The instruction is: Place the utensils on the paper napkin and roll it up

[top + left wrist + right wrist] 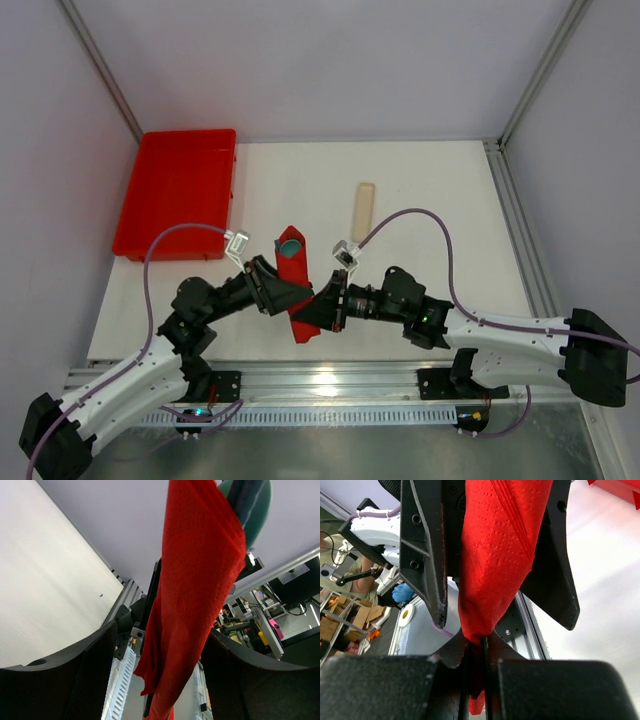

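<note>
Red paper napkin point(296, 264) sits rolled around the utensils point(290, 243), teal tip poking out. Left wrist: left gripper point(161, 640) stands parted, flanking the roll. Right wrist: right gripper point(476, 654) pinches its lower end; rolling looks nearly finished.

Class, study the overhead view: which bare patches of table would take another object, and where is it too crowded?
Free: the white table right of the beige strip, out to the side rail; also the stretch between the red tray and that strip. Crowded: near centre, where the left tool and right tool meet around the rolled paper napkin.
</note>
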`<state>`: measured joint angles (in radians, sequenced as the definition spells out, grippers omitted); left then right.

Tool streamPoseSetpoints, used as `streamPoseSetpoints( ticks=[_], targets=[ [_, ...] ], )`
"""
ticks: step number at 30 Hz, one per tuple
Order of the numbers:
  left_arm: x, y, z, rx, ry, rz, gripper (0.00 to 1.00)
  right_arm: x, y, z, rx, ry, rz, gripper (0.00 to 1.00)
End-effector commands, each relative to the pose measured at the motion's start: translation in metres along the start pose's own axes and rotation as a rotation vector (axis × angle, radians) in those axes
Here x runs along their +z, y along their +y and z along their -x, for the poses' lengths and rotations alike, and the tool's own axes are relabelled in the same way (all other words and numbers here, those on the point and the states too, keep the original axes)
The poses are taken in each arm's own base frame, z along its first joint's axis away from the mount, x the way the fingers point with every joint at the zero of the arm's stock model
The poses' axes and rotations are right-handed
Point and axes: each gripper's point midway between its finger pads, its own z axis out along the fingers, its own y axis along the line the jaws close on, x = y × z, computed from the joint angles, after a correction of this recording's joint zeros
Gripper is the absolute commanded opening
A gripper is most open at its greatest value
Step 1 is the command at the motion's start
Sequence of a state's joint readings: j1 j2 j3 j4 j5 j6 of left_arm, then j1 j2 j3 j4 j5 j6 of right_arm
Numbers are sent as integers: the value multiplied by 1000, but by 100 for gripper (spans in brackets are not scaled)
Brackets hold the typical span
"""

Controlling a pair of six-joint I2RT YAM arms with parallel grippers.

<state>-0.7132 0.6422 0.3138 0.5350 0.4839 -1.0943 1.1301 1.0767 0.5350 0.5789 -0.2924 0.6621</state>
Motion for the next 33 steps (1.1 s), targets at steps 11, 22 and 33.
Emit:
streamPoseSetpoints(
  ticks=[11, 22, 33],
  targets=[
    [0, -18, -3, -1, 17, -88, 57, 8, 21, 34, -31, -94, 79, 4],
    [1, -15, -8, -21, 46, -83, 50, 8, 22, 39, -38, -107, 83, 4],
    [1, -17, -4, -29, 25, -78, 15, 8, 18, 36, -31, -99, 78, 4]
  ],
)
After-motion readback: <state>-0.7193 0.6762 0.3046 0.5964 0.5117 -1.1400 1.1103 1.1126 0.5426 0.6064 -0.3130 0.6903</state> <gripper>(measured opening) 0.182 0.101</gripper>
